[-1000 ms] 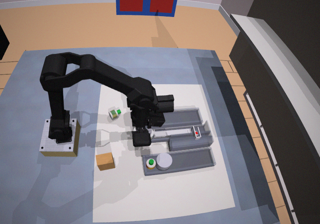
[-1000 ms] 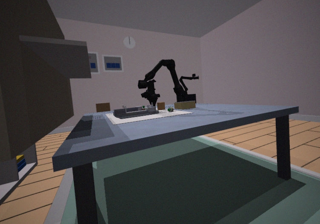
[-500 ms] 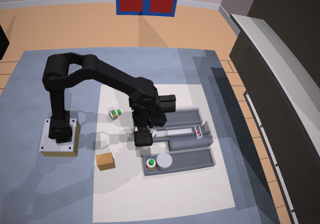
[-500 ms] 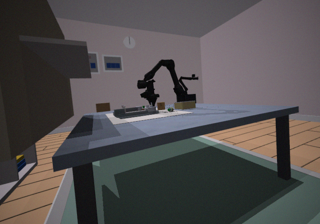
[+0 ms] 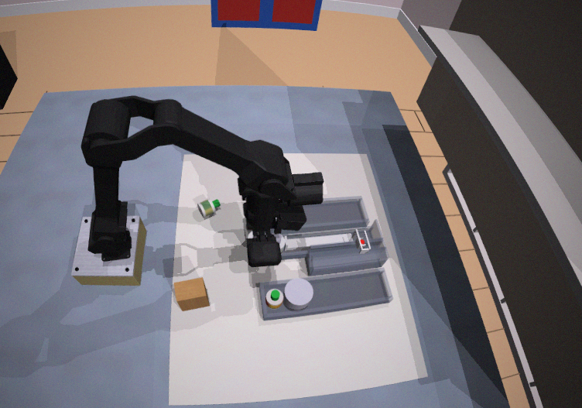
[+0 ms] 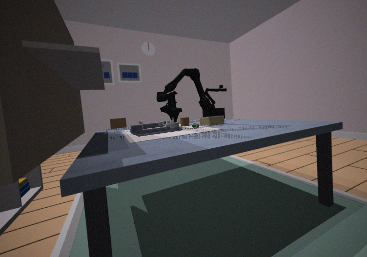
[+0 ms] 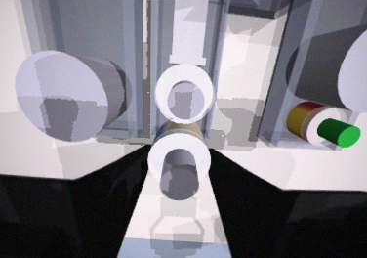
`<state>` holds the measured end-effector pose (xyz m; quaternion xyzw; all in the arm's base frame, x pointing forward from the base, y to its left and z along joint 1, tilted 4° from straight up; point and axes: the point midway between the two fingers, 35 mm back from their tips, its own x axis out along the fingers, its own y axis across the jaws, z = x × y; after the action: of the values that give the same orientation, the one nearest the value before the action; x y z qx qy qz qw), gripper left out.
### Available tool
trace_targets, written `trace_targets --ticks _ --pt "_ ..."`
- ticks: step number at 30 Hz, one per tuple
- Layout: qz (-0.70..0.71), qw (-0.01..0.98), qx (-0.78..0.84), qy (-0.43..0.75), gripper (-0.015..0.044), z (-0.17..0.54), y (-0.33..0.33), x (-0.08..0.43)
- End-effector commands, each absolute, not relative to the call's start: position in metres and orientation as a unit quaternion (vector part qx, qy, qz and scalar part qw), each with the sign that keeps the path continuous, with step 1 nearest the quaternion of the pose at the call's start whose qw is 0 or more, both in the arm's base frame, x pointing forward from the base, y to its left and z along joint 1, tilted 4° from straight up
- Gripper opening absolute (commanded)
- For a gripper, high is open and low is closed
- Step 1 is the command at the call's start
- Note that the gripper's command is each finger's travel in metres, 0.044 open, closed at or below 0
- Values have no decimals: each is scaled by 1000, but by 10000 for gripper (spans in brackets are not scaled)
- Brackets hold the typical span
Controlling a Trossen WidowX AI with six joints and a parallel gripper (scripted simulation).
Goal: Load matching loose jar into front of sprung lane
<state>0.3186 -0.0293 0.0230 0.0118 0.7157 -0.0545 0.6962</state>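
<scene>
My gripper [image 7: 179, 151] [image 6: 174, 120] is shut on a jar [image 7: 180, 170] with a white shoulder, a grey cap and a tan and blue band; it is upright at the front end of the sprung lane [image 7: 154, 41]. A matching jar [image 7: 184, 92] [image 5: 282, 242] stands in the lane just behind it, the two seeming to touch. The white pusher [image 7: 189, 26] [image 5: 320, 240] is right behind the lane jar, and its red-marked frame [image 5: 362, 241] shows near the lane's rear. The held jar's base and the low front stop are hidden, so its height over the floor cannot be told.
A wide lavender cylinder [image 7: 61, 96] stands in the lane to the left. In the lane to the right are a green-capped jar [image 7: 324, 124] [image 5: 275, 296] and another lavender cylinder [image 5: 299, 293]. A green-capped jar [image 5: 207, 207] [image 6: 195, 125] lies tipped over. A wooden block [image 5: 191, 293] [image 6: 184, 121] sits near the arm's base.
</scene>
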Motion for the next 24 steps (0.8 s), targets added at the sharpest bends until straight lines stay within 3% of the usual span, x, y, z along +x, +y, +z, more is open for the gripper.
trace_targets --ticks 1,24 --pt "-55 707 10 705 0 26 -31 330" --pt "-55 707 10 705 0 28 -32 339"
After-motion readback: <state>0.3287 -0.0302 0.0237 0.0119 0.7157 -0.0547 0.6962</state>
